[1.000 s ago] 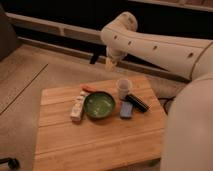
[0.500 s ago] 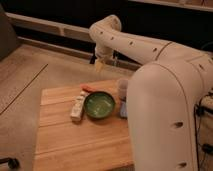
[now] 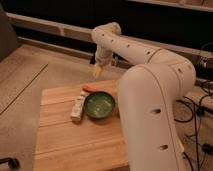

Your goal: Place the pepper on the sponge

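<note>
Gripper [image 3: 96, 71] spread wide, empty, hovering above table's [image 3: 60, 142] far edge; pepper [image 3: 89, 88] just behind green bowl [image 3: 99, 105]; white bottle [image 3: 77, 107] beside bowl.

The end effector [image 3: 96, 71] is held, fingers spread, above the surface's [image 3: 65, 142] far edge, near the pepper [image 3: 89, 88] beside the bowl [image 3: 99, 105].

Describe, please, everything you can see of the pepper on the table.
The pepper is a small, elongated red-orange piece, lying flat near the far edge of the wooden table. It sits just behind the green bowl, close to the far end of the whitish bottle; contact is unclear. The gripper hangs open above it, not touching.
</note>
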`<action>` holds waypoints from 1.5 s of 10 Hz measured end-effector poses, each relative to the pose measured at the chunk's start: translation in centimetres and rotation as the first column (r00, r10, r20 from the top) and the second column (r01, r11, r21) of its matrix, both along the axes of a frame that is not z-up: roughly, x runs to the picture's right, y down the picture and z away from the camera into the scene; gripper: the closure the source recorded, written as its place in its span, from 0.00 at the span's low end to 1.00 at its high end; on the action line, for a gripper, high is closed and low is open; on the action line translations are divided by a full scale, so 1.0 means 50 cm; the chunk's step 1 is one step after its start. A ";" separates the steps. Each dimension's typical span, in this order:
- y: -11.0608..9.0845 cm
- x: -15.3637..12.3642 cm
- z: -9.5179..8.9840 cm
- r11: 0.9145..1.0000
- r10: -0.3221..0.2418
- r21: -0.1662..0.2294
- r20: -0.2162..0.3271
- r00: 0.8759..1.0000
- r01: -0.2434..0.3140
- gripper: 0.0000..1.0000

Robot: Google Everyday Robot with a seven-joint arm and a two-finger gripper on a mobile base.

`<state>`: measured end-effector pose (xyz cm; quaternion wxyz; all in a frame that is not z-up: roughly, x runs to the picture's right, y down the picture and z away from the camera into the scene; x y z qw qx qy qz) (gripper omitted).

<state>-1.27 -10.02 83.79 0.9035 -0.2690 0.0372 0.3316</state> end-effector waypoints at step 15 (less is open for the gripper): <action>0.051 -0.102 0.188 0.952 -0.256 -0.124 0.176 0.951 0.280 0.35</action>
